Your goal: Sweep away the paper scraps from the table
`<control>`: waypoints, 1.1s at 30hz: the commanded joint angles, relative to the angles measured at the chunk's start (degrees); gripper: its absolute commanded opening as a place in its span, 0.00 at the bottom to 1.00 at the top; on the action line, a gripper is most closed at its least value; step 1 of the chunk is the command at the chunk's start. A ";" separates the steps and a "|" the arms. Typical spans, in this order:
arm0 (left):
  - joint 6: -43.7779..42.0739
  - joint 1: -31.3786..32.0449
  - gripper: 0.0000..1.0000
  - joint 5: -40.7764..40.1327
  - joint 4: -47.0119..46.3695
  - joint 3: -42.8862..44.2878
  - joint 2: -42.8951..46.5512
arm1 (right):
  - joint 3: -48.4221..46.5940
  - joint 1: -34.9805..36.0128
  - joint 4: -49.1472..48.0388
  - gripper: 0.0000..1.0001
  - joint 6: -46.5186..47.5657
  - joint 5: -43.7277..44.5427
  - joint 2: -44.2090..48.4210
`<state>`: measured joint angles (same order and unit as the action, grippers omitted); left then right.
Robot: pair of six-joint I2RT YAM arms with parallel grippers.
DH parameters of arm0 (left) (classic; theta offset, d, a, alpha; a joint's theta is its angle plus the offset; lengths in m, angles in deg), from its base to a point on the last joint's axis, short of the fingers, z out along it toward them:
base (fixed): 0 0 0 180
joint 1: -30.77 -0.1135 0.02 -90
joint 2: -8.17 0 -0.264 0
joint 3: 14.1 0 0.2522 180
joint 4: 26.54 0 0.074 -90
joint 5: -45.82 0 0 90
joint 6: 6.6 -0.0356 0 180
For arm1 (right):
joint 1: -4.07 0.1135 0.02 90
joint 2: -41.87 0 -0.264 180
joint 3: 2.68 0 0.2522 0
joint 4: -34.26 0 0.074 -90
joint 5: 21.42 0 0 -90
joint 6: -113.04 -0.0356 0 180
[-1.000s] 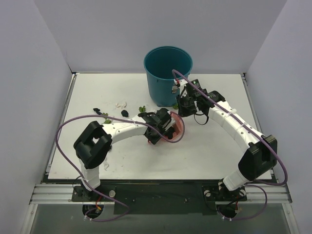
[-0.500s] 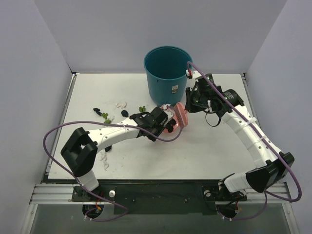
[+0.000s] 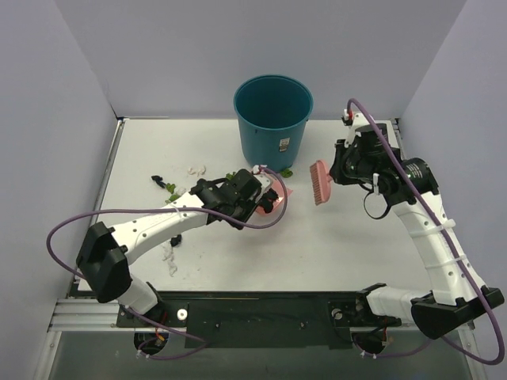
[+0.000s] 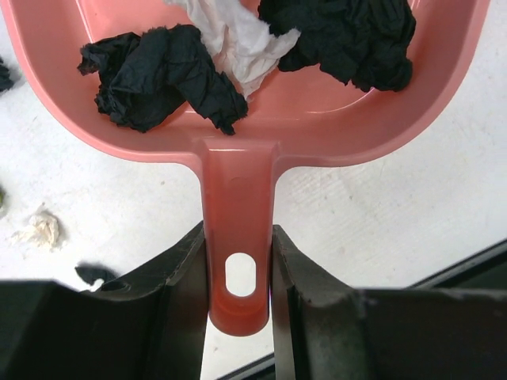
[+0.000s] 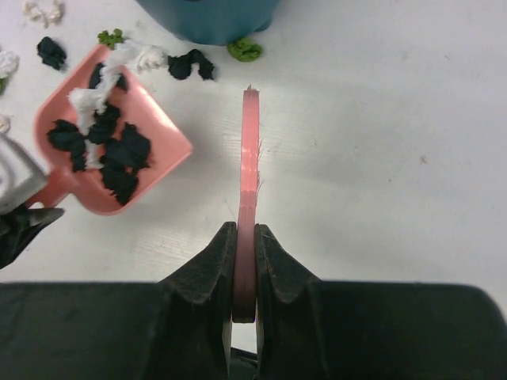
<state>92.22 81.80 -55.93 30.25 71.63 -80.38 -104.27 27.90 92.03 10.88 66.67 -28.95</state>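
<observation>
So the left gripper [image 4: 239,265] is clamped snug on the handle of the pink dustpan [image 4: 333,131], one finger pressed on each side of the stem by the hang hole. The pan's loaded: black and white paper scraps [image 4: 162,75] are piled in the tray, straight out at 12 o'clock from that grip in the left wrist view. One small white bit and one black bit lie outside the pan, on the table [image 3: 348,245], at roughly 9 o'clock of the grip.

From the top camera the dustpan sits about mid-table, with the teal bin [image 3: 273,119] close by at 12 o'clock. More loose scraps, black, green and white, are scattered at 9 to 10 o'clock of the left gripper. A few white ones lie down at 8 o'clock by the left arm.

The right gripper [image 5: 244,253] is pinched narrow on the pink brush [image 5: 250,142], held edge-on, out at 3 o'clock of the dustpan and well apart from it. In the right wrist view a small white-and-black cluster lies at the pan's open lip, about 11 o'clock from the right grip. A green bit sits at the bin's base near 12. The bristles don't touch the table.
</observation>
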 commanded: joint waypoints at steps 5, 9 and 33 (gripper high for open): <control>0.85 0.30 0.00 2.69 11.72 10.37 6.02 | 6.79 -3.97 0.73 0.00 -0.76 1.74 2.54; 0.94 0.30 0.00 2.26 18.21 16.61 5.33 | 9.61 -4.41 -0.33 0.00 -1.46 1.74 2.62; -10.38 -12.52 0.00 -11.27 26.77 67.68 -20.51 | 19.18 -5.11 -0.15 0.00 -3.04 3.06 8.33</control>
<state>86.45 71.63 -62.77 58.75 131.26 -97.61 -86.32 23.16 91.16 8.93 68.83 -23.14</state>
